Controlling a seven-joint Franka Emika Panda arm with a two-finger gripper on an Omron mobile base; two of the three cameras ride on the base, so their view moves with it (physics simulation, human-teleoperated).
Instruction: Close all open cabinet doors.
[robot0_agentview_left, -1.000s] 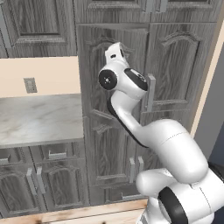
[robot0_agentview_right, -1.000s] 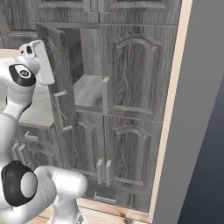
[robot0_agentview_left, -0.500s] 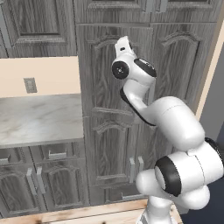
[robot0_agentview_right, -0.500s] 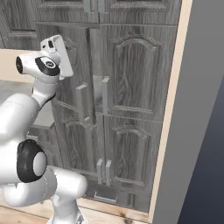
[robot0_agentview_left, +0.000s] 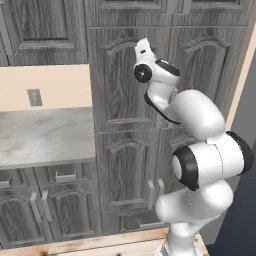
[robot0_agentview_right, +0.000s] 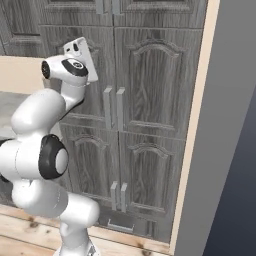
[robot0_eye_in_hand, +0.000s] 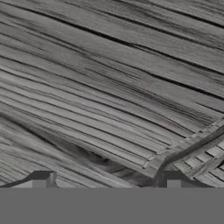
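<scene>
The tall cabinet's upper left door (robot0_agentview_left: 117, 95) (robot0_agentview_right: 97, 107) lies flush with its neighbour, the upper right door (robot0_agentview_left: 202, 65) (robot0_agentview_right: 155, 85). Their two bar handles (robot0_agentview_right: 114, 108) stand side by side. My gripper (robot0_agentview_left: 142, 49) (robot0_agentview_right: 80, 52) (robot0_eye_in_hand: 107, 179) presses against the upper left door's arched panel. It is open, with fingertips (robot0_eye_in_hand: 41, 178) wide apart and nothing between them. Wood grain sits right in front of the hand camera. The lower pair of doors (robot0_agentview_left: 127, 175) (robot0_agentview_right: 145, 175) also looks shut.
A marble counter (robot0_agentview_left: 45, 135) juts out at the left, with a wall outlet (robot0_agentview_left: 34, 97) above it and small doors (robot0_agentview_left: 70, 210) below. A beige side panel (robot0_agentview_right: 200, 125) edges the cabinet on the right. Wooden floor (robot0_agentview_right: 30, 240) runs along the bottom.
The upper left door swung from wide open to flush with the cabinet front. My hand went with it, moving right and in toward the cabinet.
</scene>
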